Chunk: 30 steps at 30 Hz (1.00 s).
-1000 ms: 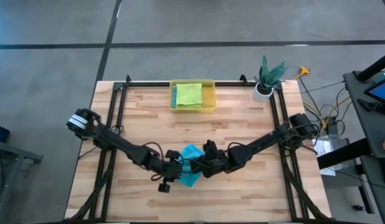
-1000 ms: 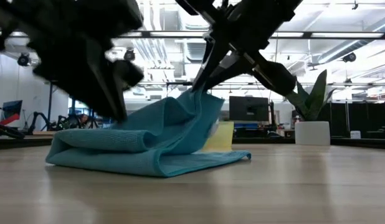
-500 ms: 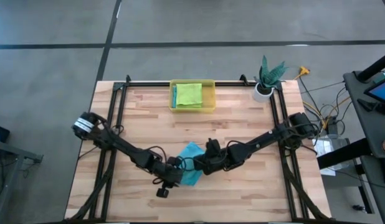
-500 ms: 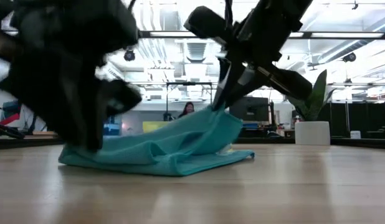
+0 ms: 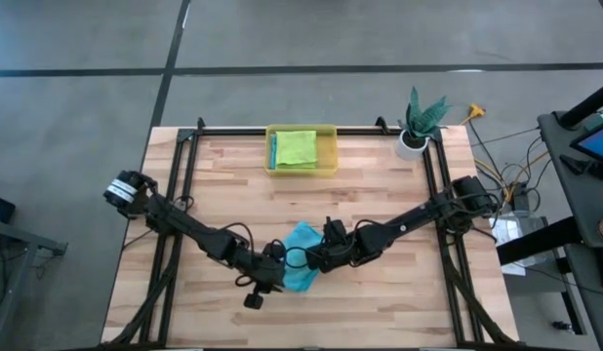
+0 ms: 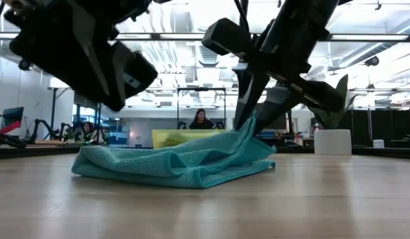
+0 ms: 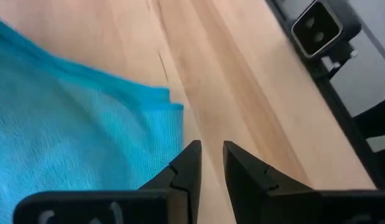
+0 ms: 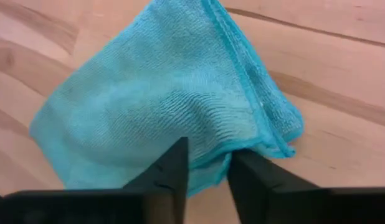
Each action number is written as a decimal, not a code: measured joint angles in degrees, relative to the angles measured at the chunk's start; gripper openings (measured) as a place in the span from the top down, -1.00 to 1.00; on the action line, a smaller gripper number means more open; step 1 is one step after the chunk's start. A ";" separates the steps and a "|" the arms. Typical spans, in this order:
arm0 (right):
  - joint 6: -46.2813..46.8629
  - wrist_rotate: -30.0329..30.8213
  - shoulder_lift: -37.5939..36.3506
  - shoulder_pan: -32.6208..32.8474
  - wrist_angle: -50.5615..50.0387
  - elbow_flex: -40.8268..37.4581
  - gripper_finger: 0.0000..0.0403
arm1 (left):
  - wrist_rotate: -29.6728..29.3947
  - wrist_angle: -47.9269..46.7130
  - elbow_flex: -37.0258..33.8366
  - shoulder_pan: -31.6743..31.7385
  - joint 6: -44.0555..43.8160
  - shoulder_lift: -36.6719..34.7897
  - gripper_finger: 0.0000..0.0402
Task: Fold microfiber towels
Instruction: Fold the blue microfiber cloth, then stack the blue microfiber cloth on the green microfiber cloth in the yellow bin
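A teal microfiber towel (image 5: pixel 300 255) lies folded over on the wooden table near its front middle, resting on its lower layers (image 6: pixel 172 174). My right gripper (image 8: pixel 208 152) stands over the towel's right end, fingers apart around a raised fold. My left gripper (image 7: pixel 210 149) hovers just off the towel's corner (image 7: pixel 171 102), narrowly open with only bare wood between its fingers. A lime green towel (image 5: pixel 296 147) lies in the yellow bin (image 5: pixel 329 156) at the far edge. My right gripper comes down slanting from the table's right, one finger on each side of the towel's raised folded edge (image 8: pixel 212 160). That edge still peaks up between the fingers (image 6: pixel 249 127) while the rest of the towel lies on the table. I cannot tell whether the fingers still pinch it.
A potted plant (image 5: pixel 416 132) stands at the far right corner. A black frame rail (image 5: pixel 301 130) runs round the table. A person (image 6: pixel 201 120) sits in the room behind. Bare wood lies left and right of the towel.
My right gripper has gone down and toward the table's right with the towel's raised fold, which now peaks much lower. The towel has flattened into a lower pile. My left gripper dipped to the towel's left end and has come up clear of it.
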 joint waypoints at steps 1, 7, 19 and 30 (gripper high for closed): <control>0.09 -0.04 0.00 0.04 -0.12 0.06 0.47 | -0.11 0.08 0.21 0.04 0.51 -0.09 0.74; 2.83 -0.44 -0.65 -0.10 -3.10 0.16 -0.03 | -1.16 0.02 0.41 0.49 0.81 -0.09 0.74; 12.65 -0.82 -5.55 -1.74 -11.75 -0.31 -0.34 | -1.39 -0.18 0.30 1.32 1.97 -0.02 0.74; 30.52 -8.55 -5.60 -1.27 -6.83 -2.53 -0.13 | -8.59 -11.73 0.17 4.08 6.34 -13.10 0.74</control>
